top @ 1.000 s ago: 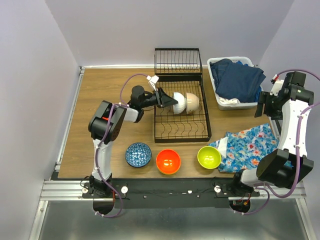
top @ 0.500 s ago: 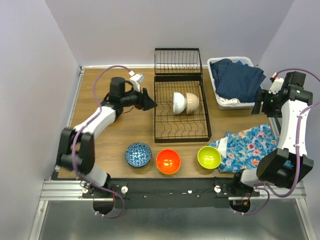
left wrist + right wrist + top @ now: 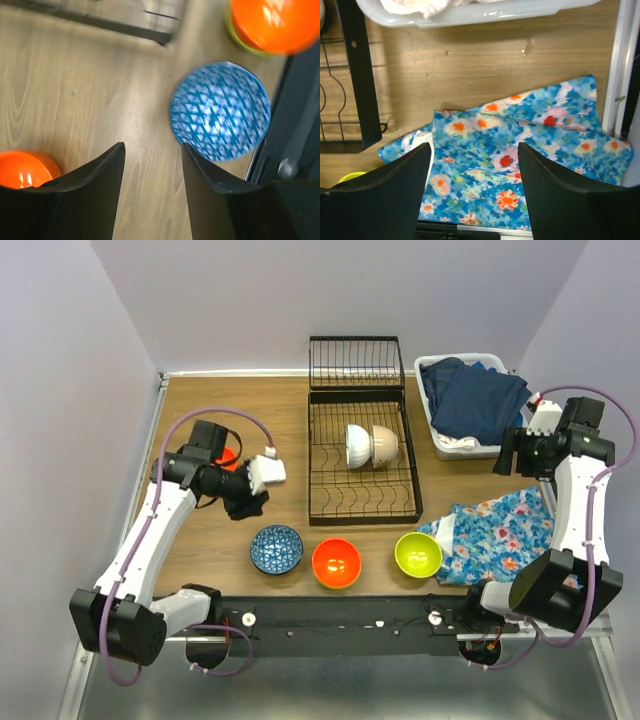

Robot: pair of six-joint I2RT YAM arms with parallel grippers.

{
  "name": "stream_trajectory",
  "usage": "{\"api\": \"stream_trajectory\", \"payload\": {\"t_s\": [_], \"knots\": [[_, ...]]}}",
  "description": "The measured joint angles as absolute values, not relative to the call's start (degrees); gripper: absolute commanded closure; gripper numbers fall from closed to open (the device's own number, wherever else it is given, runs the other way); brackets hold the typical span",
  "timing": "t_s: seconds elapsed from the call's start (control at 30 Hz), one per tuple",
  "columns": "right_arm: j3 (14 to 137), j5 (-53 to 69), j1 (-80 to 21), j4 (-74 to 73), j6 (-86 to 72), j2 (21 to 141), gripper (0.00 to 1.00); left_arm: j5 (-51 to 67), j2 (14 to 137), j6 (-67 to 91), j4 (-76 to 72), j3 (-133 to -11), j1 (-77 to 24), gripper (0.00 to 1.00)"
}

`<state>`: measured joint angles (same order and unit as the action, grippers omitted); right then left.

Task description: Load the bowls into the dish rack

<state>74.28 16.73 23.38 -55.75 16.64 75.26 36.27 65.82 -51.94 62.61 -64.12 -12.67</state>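
The left arm (image 3: 150, 530) is rising from the lower left of the top view, running up the left side of the table (image 3: 215, 540) and folding back toward the centre. The left gripper (image 3: 243, 505) is hanging over bare wood just left of the dish rack (image 3: 315, 512). In its wrist view it is pointing down, its two black fingers (image 3: 100, 175) standing apart with nothing between them.

The blue patterned bowl (image 3: 277, 548) is sitting upright on the table just below and right of that gripper. From the wrist it is showing a criss-cross blue pattern at right centre (image 3: 220, 110). An orange bowl (image 3: 336, 563) is sitting at bottom centre, with the lime green bowl (image 3: 418, 554) to its right, just beside the floral cloth (image 3: 495, 535). A second orange bowl (image 3: 228, 455) is peeking out from behind the left arm, mostly hidden, and is showing in the lower left corner of the wrist view (image 3: 22, 170).

Inside the rack's slotted section, the white bowl (image 3: 356, 445) and the cream bowl (image 3: 386, 444) are standing on edge, touching.

The right arm (image 3: 570, 500) is standing along the right edge. The right gripper (image 3: 510, 452) is hovering between the white tub (image 3: 437, 440) and the floral cloth, its fingers (image 3: 385, 190) spread wide and empty.
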Motion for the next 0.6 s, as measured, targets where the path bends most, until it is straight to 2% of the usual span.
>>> {"api": "stream_trajectory", "payload": {"t_s": [0.23,0.37,0.6], "knots": [[71.0,20.2,23.4,-55.3,18.3,73.6,0.22,33.3,61.6,-68.6,72.6,-60.6,-29.6,0.37],[71.0,21.1,23.4,-55.4,19.5,73.3,0.22,31.9,62.6,-69.1,75.1,-57.8,-35.9,0.39],[70.9,21.3,23.4,-55.9,21.6,71.2,0.21,30.8,68.0,-64.7,73.4,-53.5,-40.3,0.42]]}}
